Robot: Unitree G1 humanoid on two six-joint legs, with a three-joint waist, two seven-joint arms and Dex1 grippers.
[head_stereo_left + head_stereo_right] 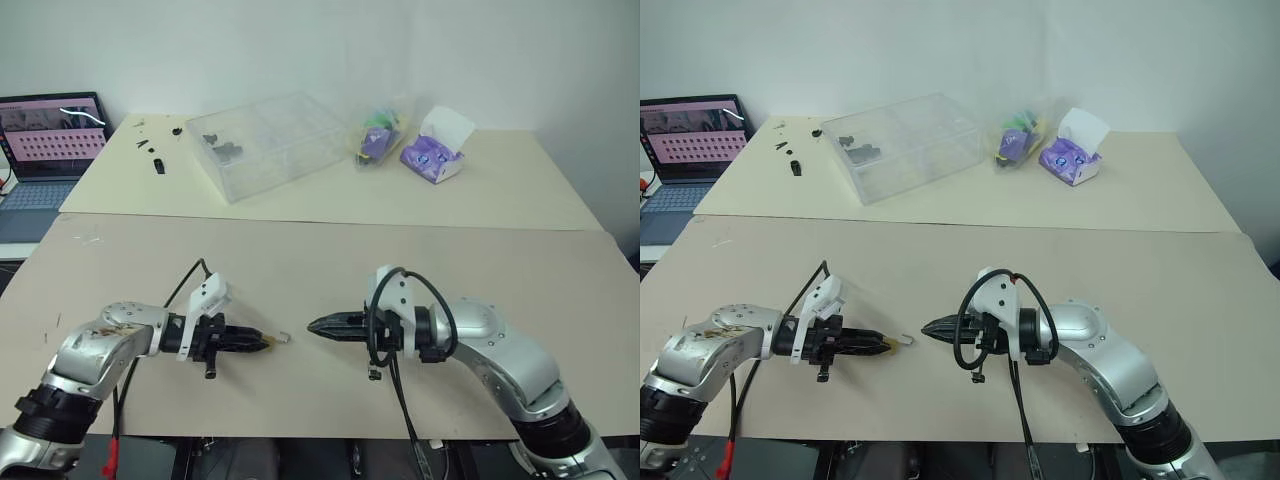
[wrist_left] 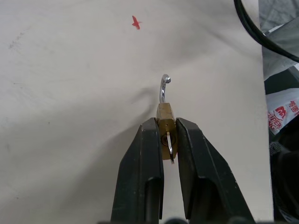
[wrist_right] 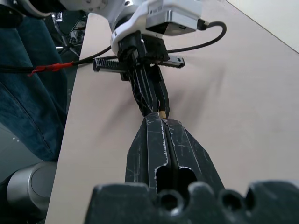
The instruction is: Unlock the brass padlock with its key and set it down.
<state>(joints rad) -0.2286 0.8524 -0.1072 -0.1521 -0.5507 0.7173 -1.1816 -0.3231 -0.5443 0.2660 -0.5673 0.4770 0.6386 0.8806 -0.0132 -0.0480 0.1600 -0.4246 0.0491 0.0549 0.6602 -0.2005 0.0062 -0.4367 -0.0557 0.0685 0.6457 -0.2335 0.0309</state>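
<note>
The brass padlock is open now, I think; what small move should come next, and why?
Probably lower the left gripper and release. The brass padlock sits clamped in its jaws, its shackle swung free and the key still in, above the table.

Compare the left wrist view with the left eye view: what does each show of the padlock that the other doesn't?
Left wrist view: the key sits in the brass padlock and the shackle is swung open; a red speck marks the table.
Left eye view: the right gripper, shut and empty, faces it; clear box, laptop.
Both: the left gripper clamps the padlock's body.
</note>
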